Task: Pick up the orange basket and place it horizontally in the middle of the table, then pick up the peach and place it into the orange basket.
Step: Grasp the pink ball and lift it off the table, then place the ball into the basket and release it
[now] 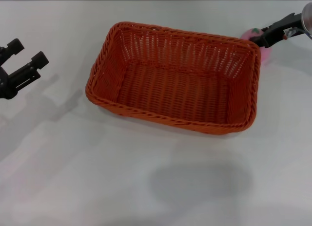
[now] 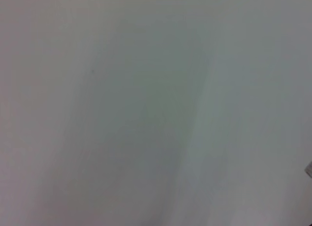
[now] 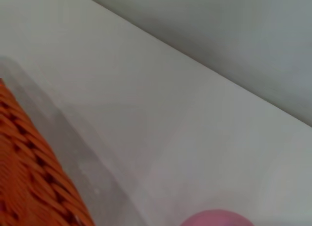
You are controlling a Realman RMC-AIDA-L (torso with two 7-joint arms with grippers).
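The orange basket [image 1: 173,77] lies lengthwise across the middle of the white table [image 1: 146,177], open side up and with nothing in it. One woven corner of the basket [image 3: 34,172] shows in the right wrist view. The pink peach [image 1: 266,53] sits on the table just behind the basket's far right corner, partly hidden by the rim. A sliver of the peach [image 3: 217,218] shows in the right wrist view. My right gripper [image 1: 258,38] reaches in from the right and sits right over the peach. My left gripper [image 1: 28,51] hovers open at the far left, away from the basket.
The left wrist view shows only bare tabletop [image 2: 156,109]. The table's far edge [image 3: 204,70] runs just beyond the peach. A soft shadow lies on the near table [image 1: 200,179].
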